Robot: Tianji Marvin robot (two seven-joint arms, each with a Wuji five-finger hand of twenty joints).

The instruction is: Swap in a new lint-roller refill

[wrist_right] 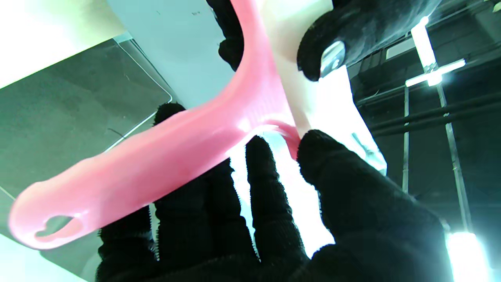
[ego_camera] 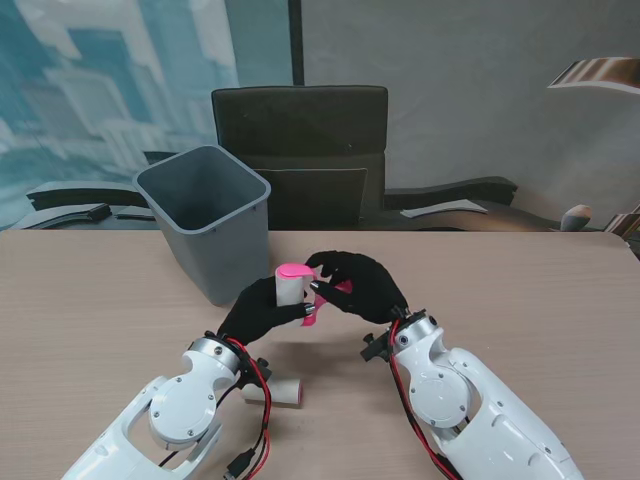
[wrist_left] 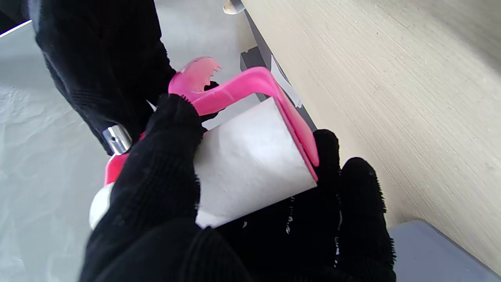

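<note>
A pink lint roller (ego_camera: 292,272) with a white refill roll (ego_camera: 288,290) on it is held up over the table's middle. My left hand (ego_camera: 258,312), in a black glove, is shut around the white roll (wrist_left: 250,160). My right hand (ego_camera: 358,285) reaches for the pink handle (wrist_right: 156,164) from the right, fingers part open. The pink frame (wrist_left: 274,102) caps the roll's end. A second white roll (ego_camera: 274,393) lies on the table near my left wrist.
A grey waste bin (ego_camera: 207,215) stands on the table to the left, farther from me than the hands. A dark office chair (ego_camera: 300,150) sits behind the table's far edge. Red and black cables (ego_camera: 255,440) hang by my left wrist.
</note>
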